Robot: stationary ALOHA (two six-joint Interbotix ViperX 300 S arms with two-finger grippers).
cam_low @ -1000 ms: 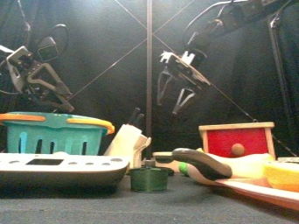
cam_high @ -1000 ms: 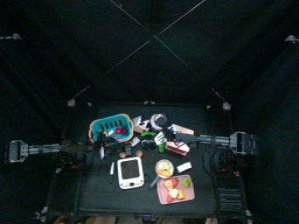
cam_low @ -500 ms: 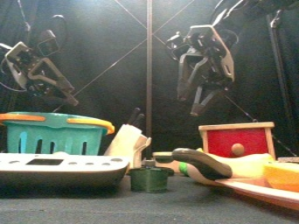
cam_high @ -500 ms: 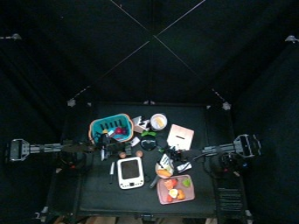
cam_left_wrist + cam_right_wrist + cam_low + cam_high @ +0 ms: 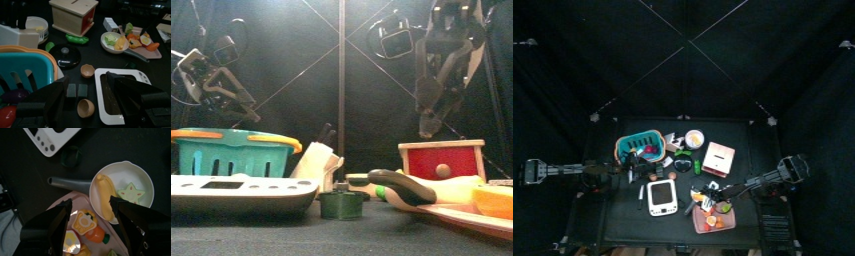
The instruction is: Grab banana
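Right tool [image 5: 90,210] has swung out over the pink tray [image 5: 80,208], jaws wide above the banana [image 5: 102,193] lying in the white bowl [image 5: 137,175]; it should drop straight, straddle the banana's width, while left tool [image 5: 77,97] rests, open.

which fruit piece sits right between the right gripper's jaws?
The banana, long and yellow in the white bowl; the green star piece lies beside it.

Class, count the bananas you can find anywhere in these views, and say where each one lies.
1. The banana lies in the white bowl beside a green star-shaped piece, right under the right gripper. Others could be hidden among the cluttered items.
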